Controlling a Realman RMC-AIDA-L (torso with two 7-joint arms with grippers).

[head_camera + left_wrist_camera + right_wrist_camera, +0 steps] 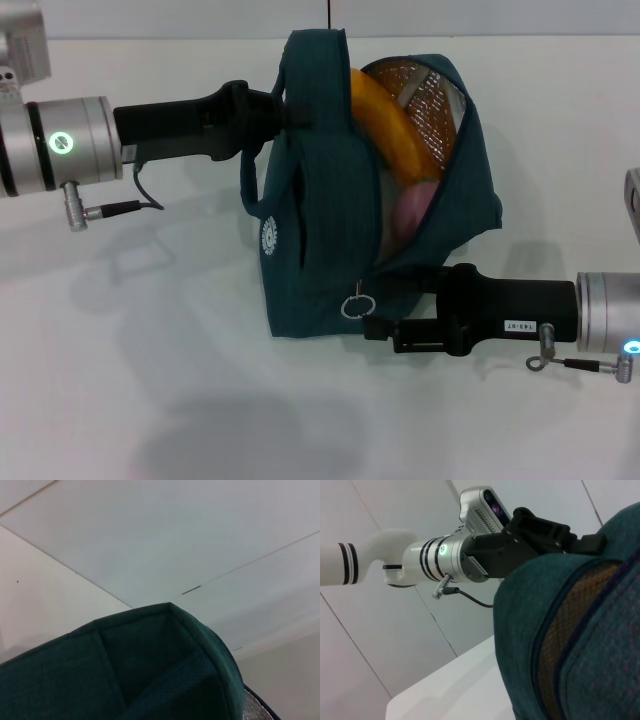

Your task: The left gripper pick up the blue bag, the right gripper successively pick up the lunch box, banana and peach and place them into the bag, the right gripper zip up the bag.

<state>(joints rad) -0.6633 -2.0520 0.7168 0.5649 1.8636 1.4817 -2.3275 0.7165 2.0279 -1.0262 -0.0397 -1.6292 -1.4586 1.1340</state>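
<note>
Gaping teal fabric bag (320, 230), foil-lined.

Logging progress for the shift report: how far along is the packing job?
Mostly done. The left gripper holds the blue bag up by its top; the banana and peach sit inside. The lunch box isn't visible. In hand: the right gripper sits beside the ring pull. Left: zipping, since the opening gapes.

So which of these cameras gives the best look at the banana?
The head view. There the banana shows as a long yellow curve inside the open blue bag, above the peach. Both wrist views show bag fabric and lining, but no banana.
</note>
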